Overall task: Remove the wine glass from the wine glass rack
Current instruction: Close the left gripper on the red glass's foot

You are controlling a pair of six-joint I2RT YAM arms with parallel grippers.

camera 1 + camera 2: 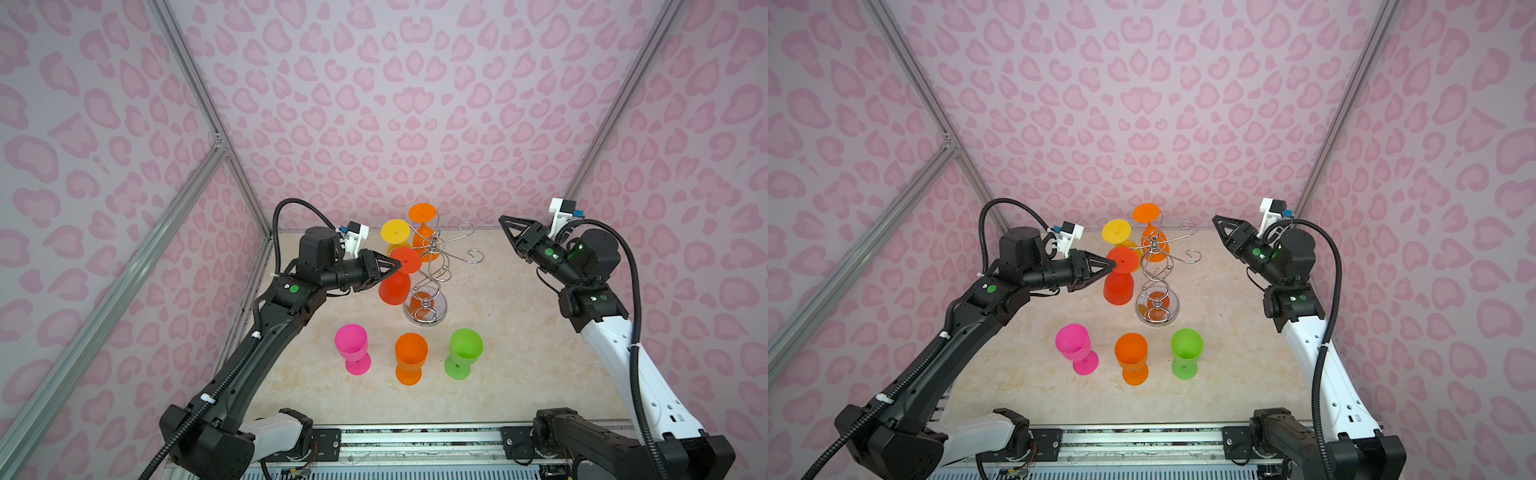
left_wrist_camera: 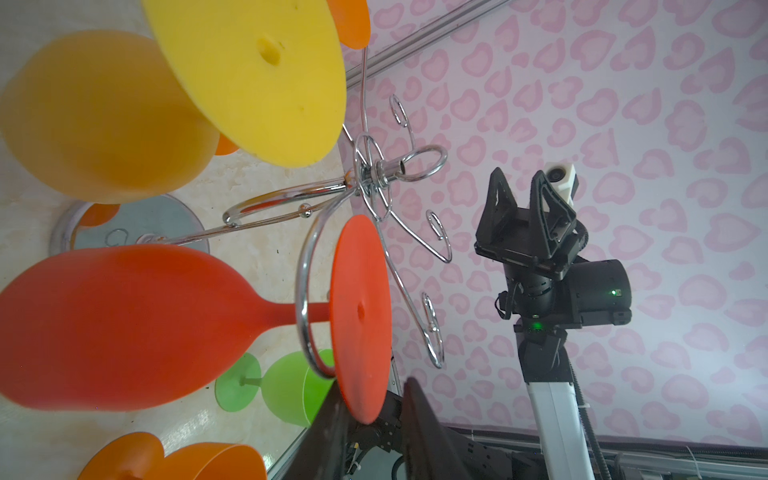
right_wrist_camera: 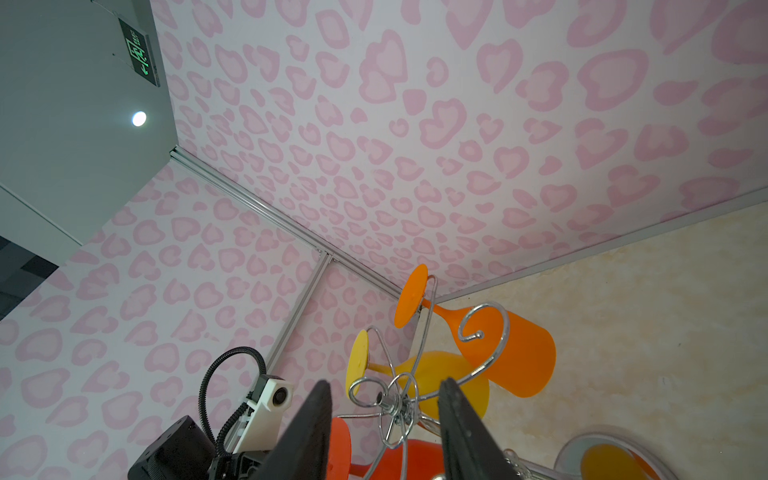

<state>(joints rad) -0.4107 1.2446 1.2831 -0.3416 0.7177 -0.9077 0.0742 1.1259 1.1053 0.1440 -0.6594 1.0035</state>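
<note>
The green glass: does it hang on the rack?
No, the green glass stands upright on the table, in front of the rack.

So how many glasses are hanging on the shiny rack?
3. The red glass hangs nearest the front, left of the rack; the yellow glass behind it; the orange glass at the back. Its other hooks look empty, so none seems hidden.
</note>
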